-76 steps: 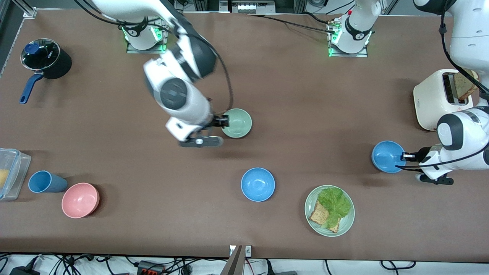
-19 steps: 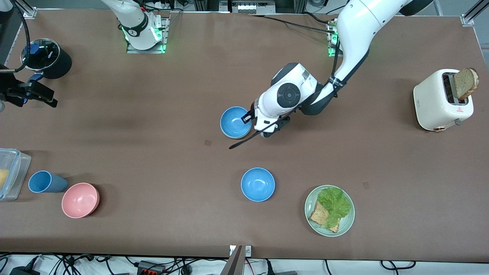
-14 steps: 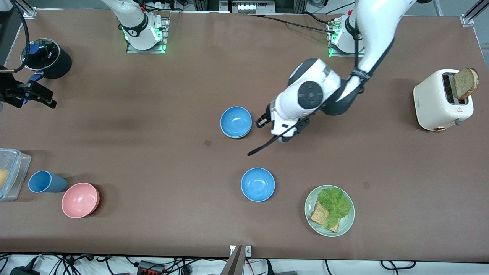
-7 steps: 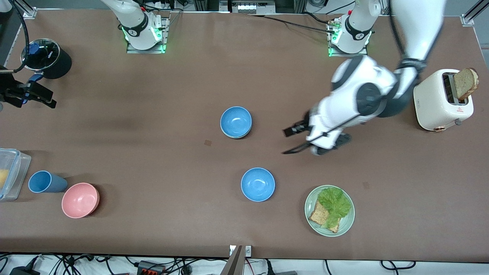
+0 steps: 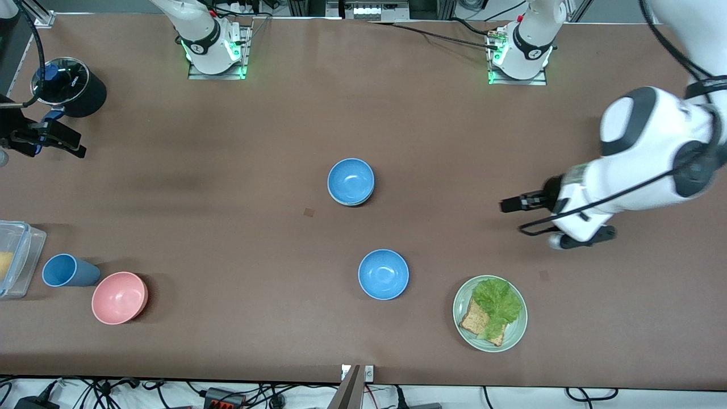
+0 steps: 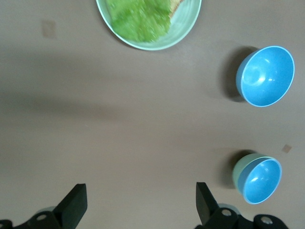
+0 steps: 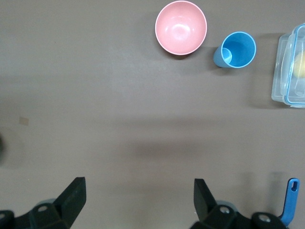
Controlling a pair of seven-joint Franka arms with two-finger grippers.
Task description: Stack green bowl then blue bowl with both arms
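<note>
My left gripper (image 5: 511, 203) hangs empty over bare table at the right of the front frame, jaws spread wide in the left wrist view. My right gripper (image 5: 54, 142) waits at the upper left edge beside the black pot (image 5: 71, 86), jaws likewise parted and holding nothing. The blue bowl (image 5: 351, 180) sits nested in the green bowl (image 6: 237, 171) at the frame's centre, only a green rim peeking out. The stack looks done. The risk I judge now is a careless sweep toward the second blue bowl (image 5: 383, 274) or the green plate (image 5: 463, 326), knocking either.
</note>
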